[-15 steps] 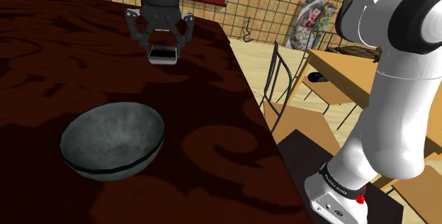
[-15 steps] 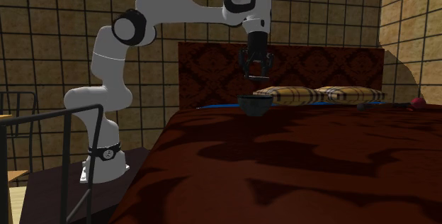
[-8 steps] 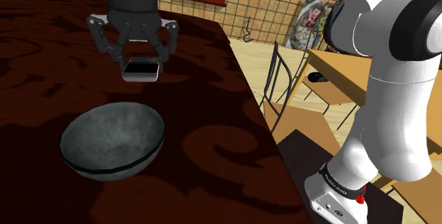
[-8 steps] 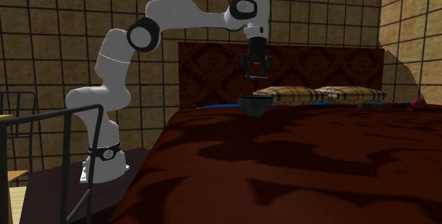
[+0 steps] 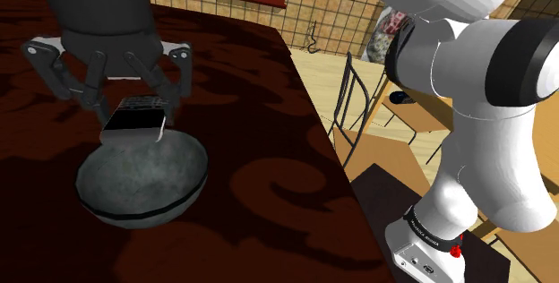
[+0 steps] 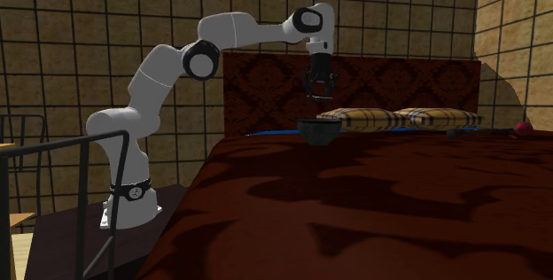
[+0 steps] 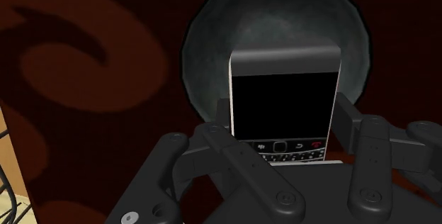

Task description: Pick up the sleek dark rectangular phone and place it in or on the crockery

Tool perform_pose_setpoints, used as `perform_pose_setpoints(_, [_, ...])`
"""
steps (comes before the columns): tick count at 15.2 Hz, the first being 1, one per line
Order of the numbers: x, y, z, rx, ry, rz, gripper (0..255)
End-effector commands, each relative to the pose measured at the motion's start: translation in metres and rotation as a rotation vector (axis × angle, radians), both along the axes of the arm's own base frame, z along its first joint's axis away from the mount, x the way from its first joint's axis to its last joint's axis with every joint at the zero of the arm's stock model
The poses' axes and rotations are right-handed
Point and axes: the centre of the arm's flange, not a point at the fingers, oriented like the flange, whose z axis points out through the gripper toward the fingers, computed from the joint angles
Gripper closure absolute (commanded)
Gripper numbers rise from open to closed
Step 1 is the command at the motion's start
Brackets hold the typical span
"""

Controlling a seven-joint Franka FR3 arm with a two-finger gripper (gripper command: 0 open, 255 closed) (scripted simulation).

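Dark red bedspread (image 5: 260,147) lies under the grey bowl (image 5: 134,196) at the shoulder view's lower left. I judge I should centre over its hollow and lower before releasing, so nothing clatters off the rim. My pincer (image 5: 134,109), just above the bowl, pinches the black phone (image 7: 284,109) by its sides

The phone (image 7: 283,102) hides the grey bowl's (image 7: 212,38) middle below the end effector (image 7: 283,123), whose linkage covers its lowest keys; in the second exterior view the phone is too small to discern.
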Motion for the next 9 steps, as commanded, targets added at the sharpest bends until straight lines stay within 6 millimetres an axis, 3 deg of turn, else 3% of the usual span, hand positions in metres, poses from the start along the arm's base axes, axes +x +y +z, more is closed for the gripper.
perform_pose_setpoints(1, [-0.003, 0.004, -0.008, 0.000, 0.000, -0.002, 255])
perform_pose_setpoints(9, [-0.003, 0.004, -0.050, 0.000, 0.000, -0.002, 255])
